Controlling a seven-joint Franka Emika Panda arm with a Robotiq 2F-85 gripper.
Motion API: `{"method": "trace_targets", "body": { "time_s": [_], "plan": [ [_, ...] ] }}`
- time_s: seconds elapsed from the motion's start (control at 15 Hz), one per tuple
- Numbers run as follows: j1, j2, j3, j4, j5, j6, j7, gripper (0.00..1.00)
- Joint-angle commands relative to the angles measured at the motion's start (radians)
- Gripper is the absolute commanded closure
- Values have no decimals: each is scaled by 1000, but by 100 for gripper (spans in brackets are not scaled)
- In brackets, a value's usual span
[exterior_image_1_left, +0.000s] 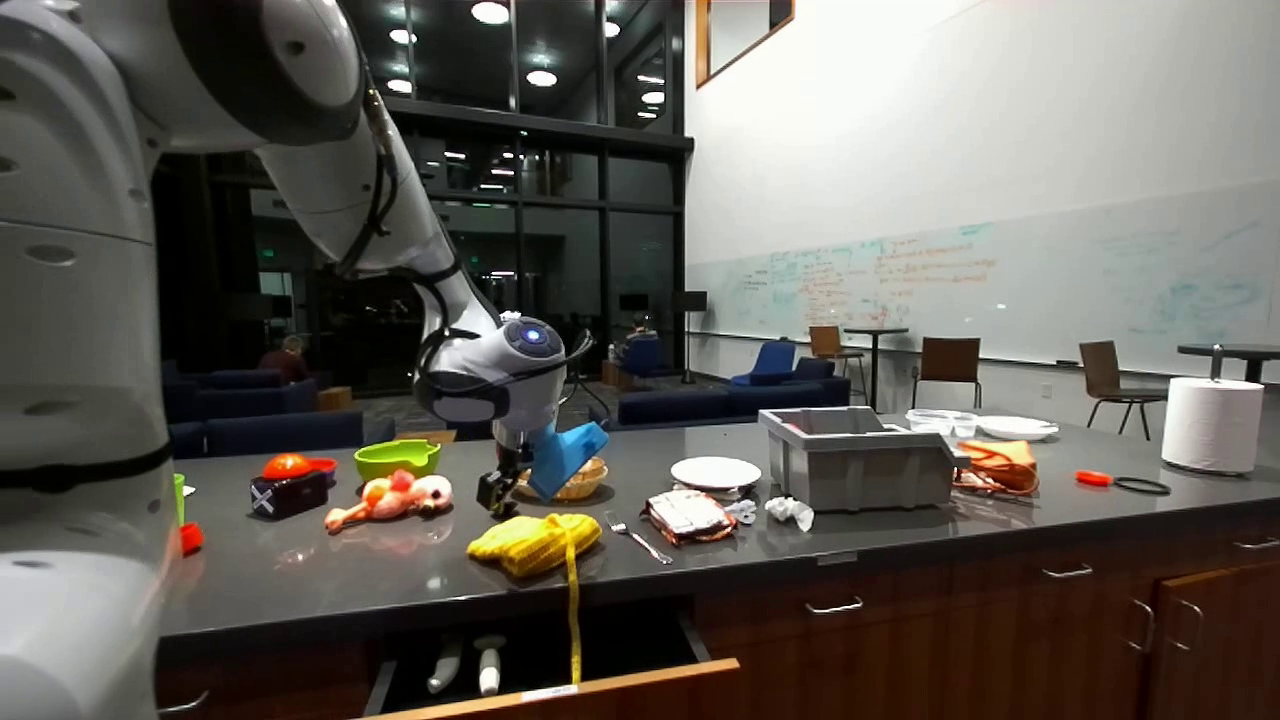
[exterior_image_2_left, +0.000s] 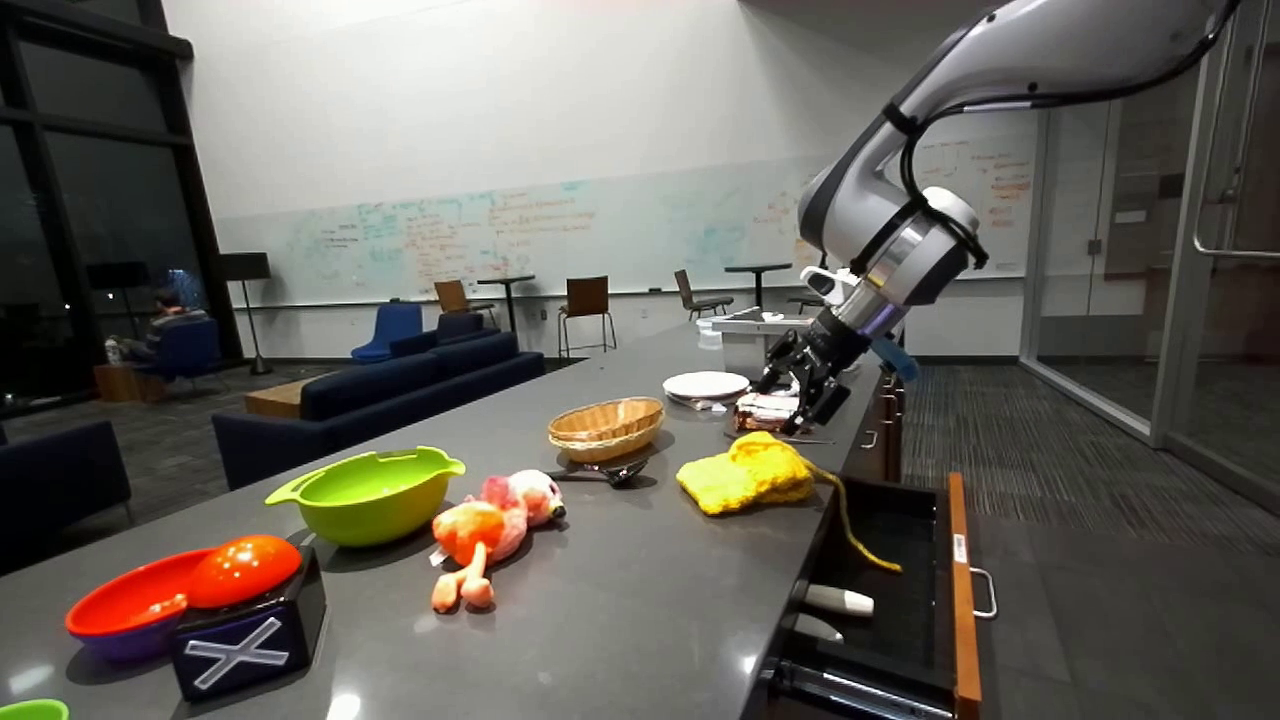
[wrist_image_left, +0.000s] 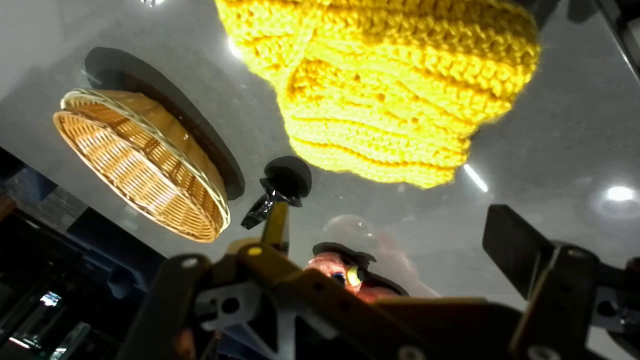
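My gripper (wrist_image_left: 387, 220) is open above the grey counter, its fingertips wide apart and nothing held between them. A yellow knitted piece (wrist_image_left: 390, 100) lies on the counter just ahead of the fingers in the wrist view. In an exterior view the gripper (exterior_image_1_left: 500, 490) hangs close behind and above this yellow knit (exterior_image_1_left: 535, 543); I cannot tell any contact. From it a yellow strap (exterior_image_1_left: 573, 610) runs over the counter edge into an open drawer. A wicker basket (wrist_image_left: 140, 160) and a black utensil (wrist_image_left: 287, 175) are nearby. A pink plush bird (wrist_image_left: 325, 265) is partly hidden behind the gripper.
The open drawer (exterior_image_2_left: 958, 590) juts out below and contains white-handled items. On the counter are a fork (exterior_image_1_left: 640, 540), a packet (exterior_image_1_left: 690, 516), a white plate (exterior_image_1_left: 715, 472), a grey bin (exterior_image_1_left: 860, 465), a green bowl (exterior_image_2_left: 375, 500) and a black box with an X (exterior_image_2_left: 250, 630).
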Motion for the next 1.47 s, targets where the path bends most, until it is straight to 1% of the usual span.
{"method": "trace_targets", "body": {
  "time_s": [0.0,0.2,0.4,0.8,1.0,1.07,1.2,1.4],
  "plan": [
    [24,110,-7,53,-122,72,66,0],
    [48,172,-32,71,-243,96,134,0],
    [81,216,-74,87,-363,102,214,0],
    [157,238,-181,104,-572,76,355,0],
    [210,235,-260,101,-697,52,456,0],
    [276,225,-332,102,-715,30,480,0],
    [323,231,-392,108,-789,-2,543,0],
    [374,235,-449,126,-856,-58,608,0]
  ]
}}
